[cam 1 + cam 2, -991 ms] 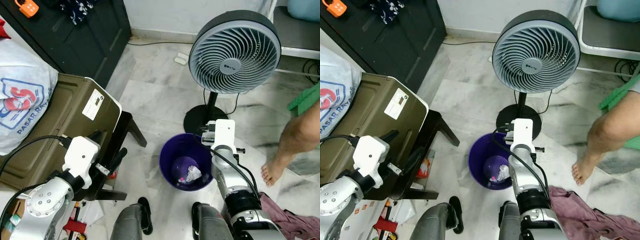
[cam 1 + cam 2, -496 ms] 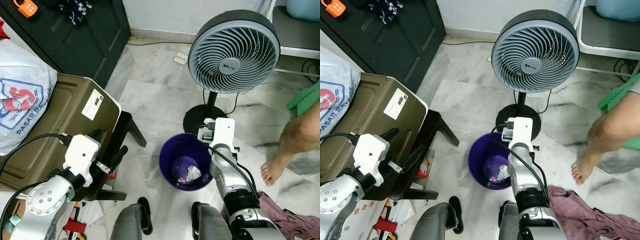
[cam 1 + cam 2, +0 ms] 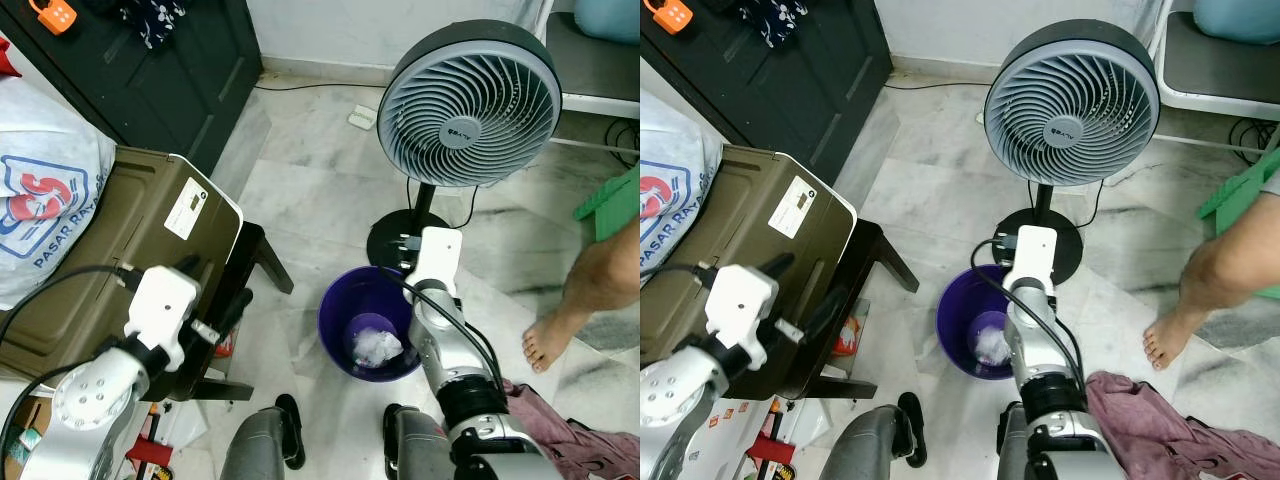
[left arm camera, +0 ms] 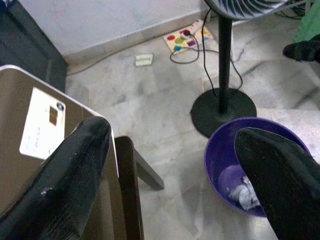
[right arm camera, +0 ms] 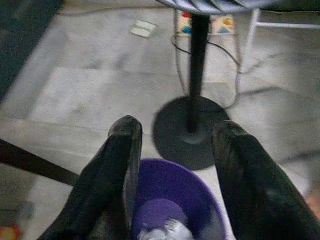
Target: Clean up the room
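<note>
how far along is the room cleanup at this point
Done: crumpled white trash lies in the purple bin. In hand: nothing; the right pincer hangs open over the bin, the left pincer is open beside the olive case. Left: a maroon cloth lies on the floor, and a red packet sits under the black stool.

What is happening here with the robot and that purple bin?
The robot stands over a purple bin on the marble floor, beside a standing fan. Its right gripper hangs above the bin with open, empty jaws, and crumpled white trash lies at the bottom of the bin. The left gripper is also open and empty, held near a brown case. A person's bare leg is at the right, and a pink cloth lies on the floor.
</note>
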Controlling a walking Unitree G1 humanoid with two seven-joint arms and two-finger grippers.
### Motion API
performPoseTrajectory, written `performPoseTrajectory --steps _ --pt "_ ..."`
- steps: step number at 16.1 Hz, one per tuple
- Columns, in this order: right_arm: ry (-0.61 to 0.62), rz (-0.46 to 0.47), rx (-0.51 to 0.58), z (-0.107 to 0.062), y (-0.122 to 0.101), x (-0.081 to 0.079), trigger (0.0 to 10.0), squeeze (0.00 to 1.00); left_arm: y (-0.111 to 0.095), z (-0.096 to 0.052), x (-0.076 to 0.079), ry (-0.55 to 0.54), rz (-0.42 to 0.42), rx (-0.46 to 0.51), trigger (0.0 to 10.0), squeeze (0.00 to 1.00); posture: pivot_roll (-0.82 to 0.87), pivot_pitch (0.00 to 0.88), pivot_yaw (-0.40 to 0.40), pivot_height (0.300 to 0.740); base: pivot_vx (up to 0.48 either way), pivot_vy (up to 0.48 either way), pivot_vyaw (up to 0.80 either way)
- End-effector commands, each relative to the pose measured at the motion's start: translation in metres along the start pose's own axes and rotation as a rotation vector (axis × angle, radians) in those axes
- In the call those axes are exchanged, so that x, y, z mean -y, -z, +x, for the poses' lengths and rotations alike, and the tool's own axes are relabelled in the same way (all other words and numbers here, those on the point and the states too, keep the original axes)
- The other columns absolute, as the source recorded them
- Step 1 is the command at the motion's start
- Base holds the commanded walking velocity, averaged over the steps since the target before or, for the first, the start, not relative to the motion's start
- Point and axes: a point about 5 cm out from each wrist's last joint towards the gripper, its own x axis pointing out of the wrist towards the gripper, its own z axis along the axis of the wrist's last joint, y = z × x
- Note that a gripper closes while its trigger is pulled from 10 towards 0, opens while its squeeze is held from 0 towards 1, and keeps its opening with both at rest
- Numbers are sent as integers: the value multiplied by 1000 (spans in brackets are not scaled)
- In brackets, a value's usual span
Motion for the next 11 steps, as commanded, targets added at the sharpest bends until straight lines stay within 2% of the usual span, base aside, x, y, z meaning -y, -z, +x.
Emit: performPoseTrajectory --steps 1,3,5,6,7,8,9,11 --pt "-144 -22 52 -11 -4 -20 10000 1000 3 2 -1 -34 -5 -7 10000 0 44 228 141 740 0 0 0" --pt "-254 -29 69 -21 -7 -29 10000 1000 -1 8 2 -45 -18 20 10000 0 31 210 130 740 0 0 0" --pt "-429 -23 47 -42 -10 -34 10000 1000 -7 20 8 -72 -44 69 10000 0 -6 164 103 740 0 0 0" --pt "-459 -32 44 -44 -10 -34 10000 1000 -8 24 8 -77 -49 78 10000 0 -11 158 100 740 0 0 0" --pt "-488 -41 42 -46 -11 -33 10000 1000 -9 29 8 -86 -56 90 10000 0 -29 132 89 740 0 0 0" --pt "-549 -90 52 -52 -17 -26 10000 1000 -12 41 7 -112 -69 126 10000 0 -51 92 79 740 0 0 0" --pt "-560 -123 61 -53 -19 -19 10000 1000 -14 47 6 -130 -79 145 10000 0 -69 59 77 740 0 0 0" --pt "-542 -145 57 -56 -19 -10 10000 1000 -14 51 6 -156 -89 159 10000 0 -79 40 78 740 0 0 0"
